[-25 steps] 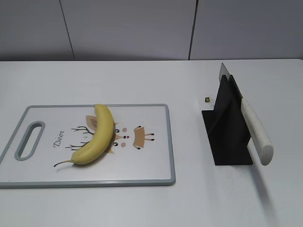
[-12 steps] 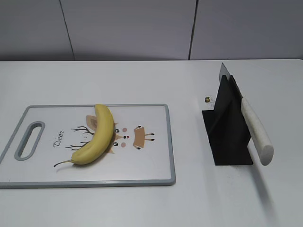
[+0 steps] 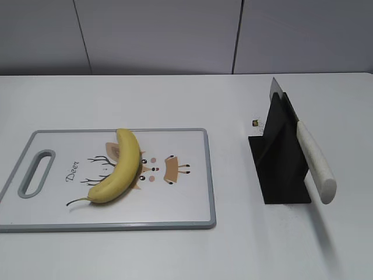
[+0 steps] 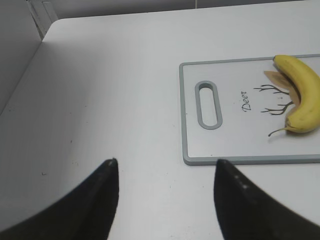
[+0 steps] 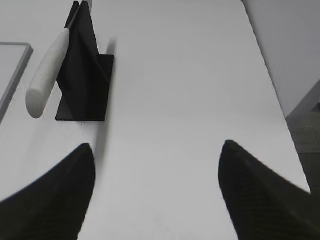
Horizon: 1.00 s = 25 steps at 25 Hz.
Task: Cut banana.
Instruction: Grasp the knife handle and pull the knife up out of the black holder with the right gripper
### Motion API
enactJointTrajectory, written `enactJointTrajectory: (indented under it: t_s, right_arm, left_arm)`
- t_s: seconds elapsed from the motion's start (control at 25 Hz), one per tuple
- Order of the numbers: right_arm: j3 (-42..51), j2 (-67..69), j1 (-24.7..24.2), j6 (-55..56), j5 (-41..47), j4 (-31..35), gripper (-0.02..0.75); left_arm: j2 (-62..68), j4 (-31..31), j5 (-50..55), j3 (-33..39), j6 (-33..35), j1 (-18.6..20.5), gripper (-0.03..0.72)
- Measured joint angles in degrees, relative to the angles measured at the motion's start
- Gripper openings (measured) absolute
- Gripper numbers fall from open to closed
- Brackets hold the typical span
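Nothing grasped yet; both my grippers hang wide open.
Next, I judge: right gripper (image 5: 156, 172) takes the knife (image 5: 47, 71), at eleven o'clock in its stand (image 5: 82, 75); banana (image 3: 119, 167) waits on the cutting board (image 3: 186, 207).

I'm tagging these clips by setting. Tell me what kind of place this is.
Probably a lab test bench staged as a kitchen, not a real one: a bare white table against plain grey panels, holding only a cutting board with a banana and a knife in a black stand.

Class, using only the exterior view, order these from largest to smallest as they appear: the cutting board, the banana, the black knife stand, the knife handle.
1. Cutting board
2. Black knife stand
3. Banana
4. Knife handle

The stand and banana look fairly close; the banana is slimmer, the stand broader.
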Motion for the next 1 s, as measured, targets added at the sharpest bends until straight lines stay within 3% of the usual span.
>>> enactJointTrajectory:
  t_s: [0.64,0.8,1.0]
  right_arm:
    - [-13.55,31.78,1.33,1.93,2.86,2.99,0.582]
    - [-14.64,37.25,7.72,3.25,1.57,4.17,0.582]
    - [-16.41,42.41,20.05,9.06,0.04,1.95,0.582]
  left_arm:
    - [0.0,0.0,0.0,0.0,0.0,0.0,0.589]
    - [0.0,0.0,0.0,0.0,0.0,0.0,0.589]
    - [0.0,0.0,0.0,0.0,0.0,0.0,0.588]
